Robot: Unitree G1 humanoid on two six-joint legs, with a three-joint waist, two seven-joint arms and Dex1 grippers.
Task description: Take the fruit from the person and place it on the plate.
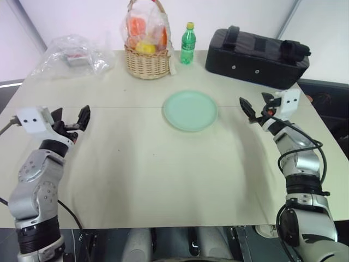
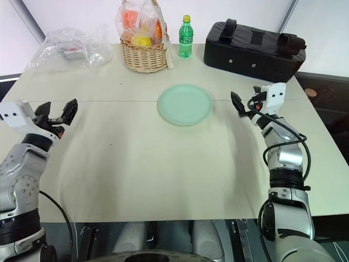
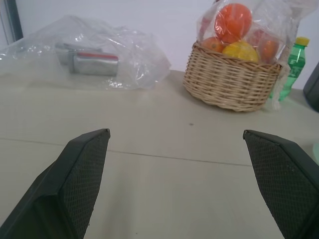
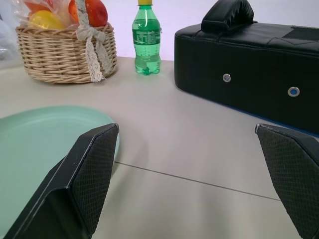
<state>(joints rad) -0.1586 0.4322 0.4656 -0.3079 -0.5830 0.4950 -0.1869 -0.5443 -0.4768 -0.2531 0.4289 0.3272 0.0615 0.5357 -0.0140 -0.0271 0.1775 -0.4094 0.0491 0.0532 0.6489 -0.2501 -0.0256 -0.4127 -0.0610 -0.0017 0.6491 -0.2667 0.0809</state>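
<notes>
While I wait for the handover, both my left gripper [image 1: 72, 124] and right gripper [image 1: 255, 108] hover with jaws apart, holding nothing. No banana has been offered yet, and the plate [image 1: 190, 110] sits bare mid-surface, so the whole task remains.

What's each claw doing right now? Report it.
Left claw: open, holding nothing.
Right claw: open, holding nothing.

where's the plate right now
The plate lies bare at the table's middle, in front of the basket and bottle, nearer the right gripper.
</notes>
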